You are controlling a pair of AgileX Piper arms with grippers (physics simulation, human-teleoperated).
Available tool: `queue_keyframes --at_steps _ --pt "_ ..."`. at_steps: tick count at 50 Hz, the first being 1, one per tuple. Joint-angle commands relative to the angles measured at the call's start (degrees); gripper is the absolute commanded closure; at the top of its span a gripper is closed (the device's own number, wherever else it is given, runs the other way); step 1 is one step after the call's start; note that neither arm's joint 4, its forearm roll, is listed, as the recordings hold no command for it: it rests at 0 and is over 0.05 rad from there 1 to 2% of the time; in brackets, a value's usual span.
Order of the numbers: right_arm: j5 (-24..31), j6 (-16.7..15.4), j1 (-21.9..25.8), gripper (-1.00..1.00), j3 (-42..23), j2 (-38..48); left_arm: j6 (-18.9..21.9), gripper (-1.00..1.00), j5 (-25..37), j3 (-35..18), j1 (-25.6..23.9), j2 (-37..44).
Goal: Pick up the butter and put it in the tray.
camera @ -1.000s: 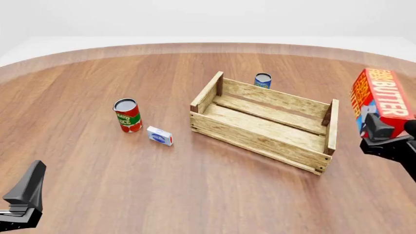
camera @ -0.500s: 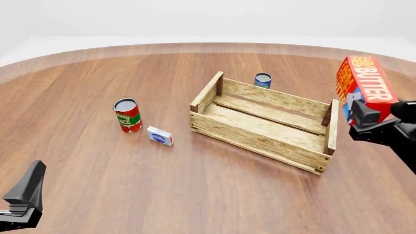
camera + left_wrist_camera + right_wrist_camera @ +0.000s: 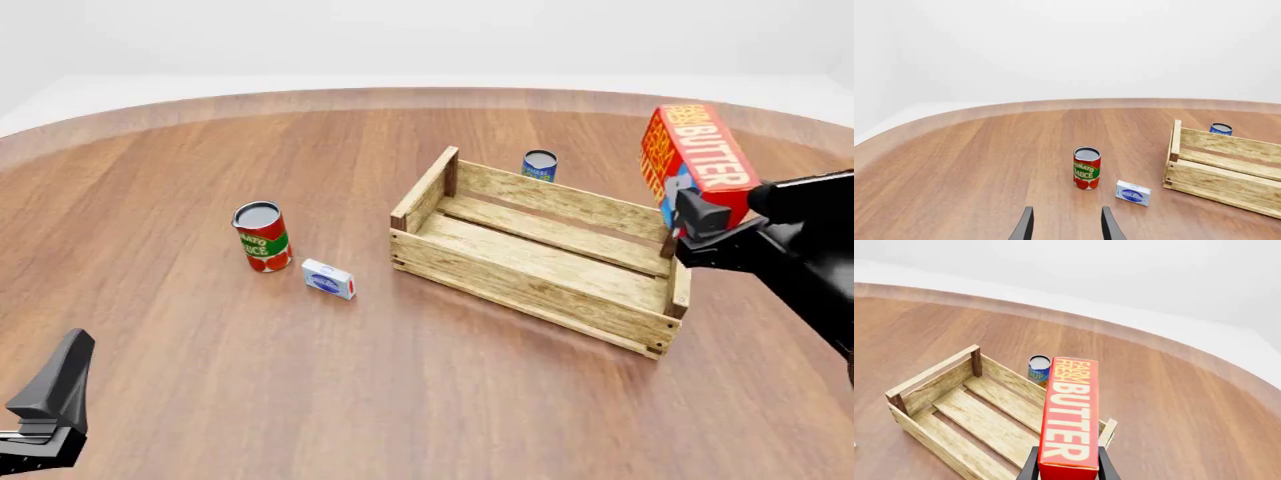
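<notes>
Right claw (image 3: 699, 222): pinching the butter (image 3: 694, 160) at its lower, blue-patched end, one finger on each side; carton held up off the table, tilted, lettering facing the camera.
Butter position: in the air above the right end wall of the tray (image 3: 539, 249), not resting on anything; the right wrist view shows it over that end, with the slatted floor beyond.
Left claw (image 3: 1065, 227): spread, nothing between its fingers; sits low at the near left corner of the front view, well apart from everything.
Tray: set at an angle right of centre, open, only bare slats inside.
Table (image 3: 400, 400): round, brown wood grain with a lighter rim.
Room: plain white floor and walls beyond the table edge.
Sauce can (image 3: 262, 236): upright, left of the tray.
White-blue box (image 3: 328, 279): on the table just beside the sauce can, on its near right.
Blue can (image 3: 539, 165): upright just behind the tray's far wall.
</notes>
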Motion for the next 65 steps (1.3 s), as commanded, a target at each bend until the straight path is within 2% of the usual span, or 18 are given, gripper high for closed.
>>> queue_keyframes --at_steps 1,23,65 --pt "-1.5 0.6 2.5 1.0 -3.2 3.0 0.0 -1.0 0.0 0.0 0.0 0.0" --pt "-4.2 0.8 6.1 1.0 -6.0 10.1 0.0 -1.0 0.0 0.0 0.0 0.0" --pt "-8.5 1.0 9.8 1.0 -12.4 24.1 0.0 -1.0 0.0 0.0 0.0 0.0"
